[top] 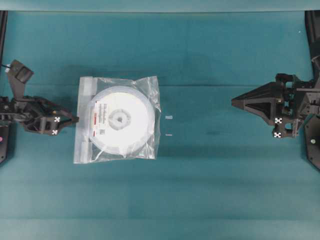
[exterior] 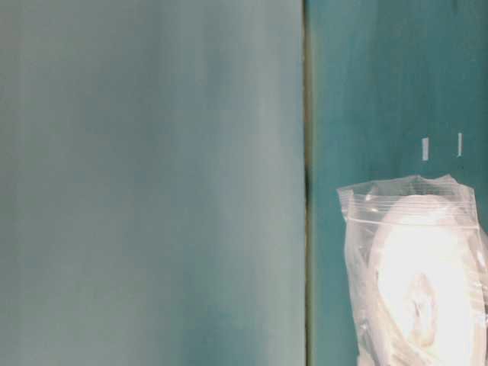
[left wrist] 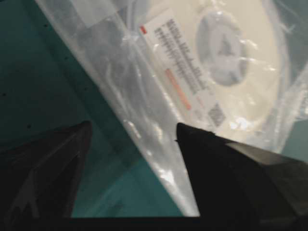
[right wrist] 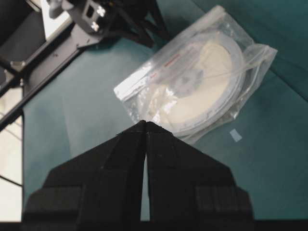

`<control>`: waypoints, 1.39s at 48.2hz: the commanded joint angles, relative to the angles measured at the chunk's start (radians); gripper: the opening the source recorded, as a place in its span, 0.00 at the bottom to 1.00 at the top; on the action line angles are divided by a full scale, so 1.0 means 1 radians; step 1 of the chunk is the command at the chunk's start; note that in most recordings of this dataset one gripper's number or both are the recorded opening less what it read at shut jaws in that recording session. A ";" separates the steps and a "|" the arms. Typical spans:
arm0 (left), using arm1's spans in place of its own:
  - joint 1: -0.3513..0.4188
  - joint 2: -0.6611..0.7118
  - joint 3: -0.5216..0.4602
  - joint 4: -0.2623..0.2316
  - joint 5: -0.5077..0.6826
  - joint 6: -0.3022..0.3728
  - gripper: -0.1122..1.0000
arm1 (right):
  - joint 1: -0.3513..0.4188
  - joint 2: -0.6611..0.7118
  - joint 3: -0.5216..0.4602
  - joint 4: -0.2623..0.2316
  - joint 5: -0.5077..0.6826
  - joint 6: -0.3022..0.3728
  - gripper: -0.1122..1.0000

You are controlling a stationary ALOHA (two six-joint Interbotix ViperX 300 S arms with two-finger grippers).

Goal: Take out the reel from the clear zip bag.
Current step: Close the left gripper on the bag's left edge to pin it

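Reel (top: pixel 120 119) and clear zip bag (top: pixel 150 90) lie together on the teal tabletop (top: pixel 210 190), left of its centre in the overhead view, the reel fully inside the bag with its zip strip toward the left edge. In that view the left gripper (top: pixel 75 120) sits just beside the bag's zip edge, and the right gripper (top: pixel 234 102) is well apart toward the right edge, its jaws pressed together. Two small white scraps (top: pixel 169 117) lie on the tabletop just right of the bag. The table-level view shows the bag and reel at lower right, with the scraps beyond. In the left wrist view the left gripper's jaws stand wide apart, holding nothing, one fingertip (left wrist: pixel 192 137) over the bag's zip edge; the reel's label (left wrist: pixel 180 72) is visible. The right wrist view shows that gripper's jaws closed, empty, well away from the bag.
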 commanded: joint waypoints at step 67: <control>0.003 0.121 -0.097 0.002 0.023 0.032 0.11 | -0.006 0.037 -0.021 0.006 0.069 0.114 0.33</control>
